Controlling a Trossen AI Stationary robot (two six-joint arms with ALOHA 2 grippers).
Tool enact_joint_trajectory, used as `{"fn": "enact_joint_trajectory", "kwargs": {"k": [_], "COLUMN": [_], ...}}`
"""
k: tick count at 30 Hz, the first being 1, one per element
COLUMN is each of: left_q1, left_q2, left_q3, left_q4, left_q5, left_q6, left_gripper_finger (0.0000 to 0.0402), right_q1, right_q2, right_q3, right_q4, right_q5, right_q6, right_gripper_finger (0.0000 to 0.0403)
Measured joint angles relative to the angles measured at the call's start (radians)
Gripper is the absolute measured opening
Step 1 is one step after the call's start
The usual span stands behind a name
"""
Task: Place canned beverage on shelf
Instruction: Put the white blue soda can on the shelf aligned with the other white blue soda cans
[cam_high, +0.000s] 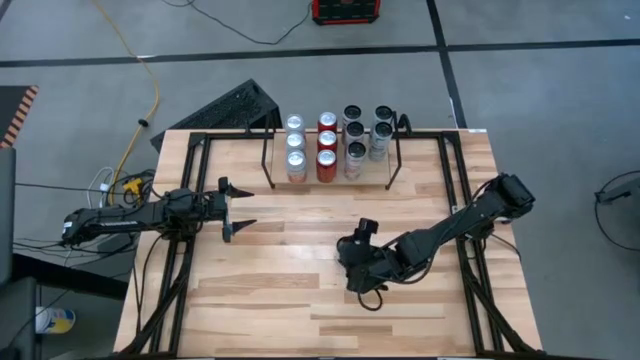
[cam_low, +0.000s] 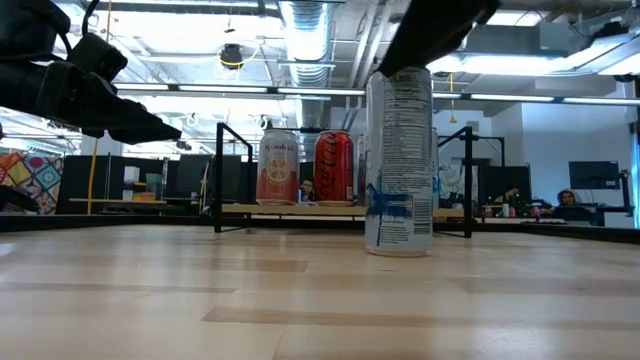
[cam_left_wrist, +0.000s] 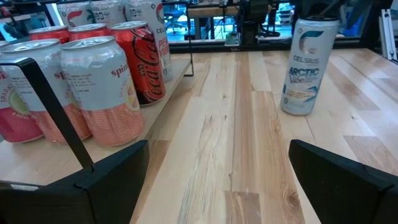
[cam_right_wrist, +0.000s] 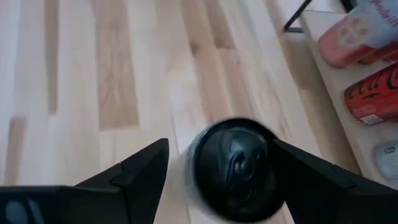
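Note:
A tall white and blue can (cam_low: 398, 160) stands upright on its base on the bare wood table, in front of the shelf (cam_high: 380, 182). My right gripper (cam_right_wrist: 220, 142) hangs over it, slanting down, open. Its two fingers stand on either side of the can's dark top (cam_right_wrist: 233, 168). The shelf at the table's far edge carries several pink, red and silver cans (cam_high: 326, 148) on its light board (cam_left_wrist: 169, 87). My left gripper (cam_high: 236, 210) waits open at the table's left, level, touching nothing. My right gripper comes at the can from above and from the table's right, one finger (cam_right_wrist: 140, 171) on each side of the can's top rim (cam_right_wrist: 267, 146). Whether a finger touches the rim I cannot tell. The can stands upright on the table.
Black tubular rails (cam_high: 190, 200) run along the table's left and right (cam_high: 466, 200) sides. The shelf's thin black uprights (cam_high: 396, 150) stand at its ends. Bare wood lies between the can and the shelf and toward the near edge (cam_high: 300, 310).

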Motion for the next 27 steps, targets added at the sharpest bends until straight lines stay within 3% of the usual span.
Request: {"fn": "enact_joint_trajectory", "kwargs": {"k": [8, 13, 18, 27], "left_q1": [0.0, 0.0, 0.0, 0.0], "left_q2": [0.0, -0.001, -0.001, -0.001], "left_q3": [0.0, 0.0, 0.0, 0.0], "left_q4": [0.001, 0.0, 0.001, 0.001], "left_q5": [0.0, 0.0, 0.0, 0.0], "left_q6": [0.0, 0.0, 0.0, 0.0], "left_gripper_finger": [0.0373, 0.0373, 0.0373, 0.0373], "right_q1": [0.013, -0.009, -0.009, -0.009], "right_q2": [-0.09, -0.131, -0.081, 0.002], "right_q3": [0.043, 0.07, 0.065, 0.065], "right_q4": [-0.029, -0.024, -0.104, -0.115], "right_q5": [0.049, 0.076, 0.075, 0.067], "right_q6": [-0.062, 0.189, 0.467, 0.551], "right_gripper_finger": [0.0301, 0.0301, 0.0301, 0.0301]}}
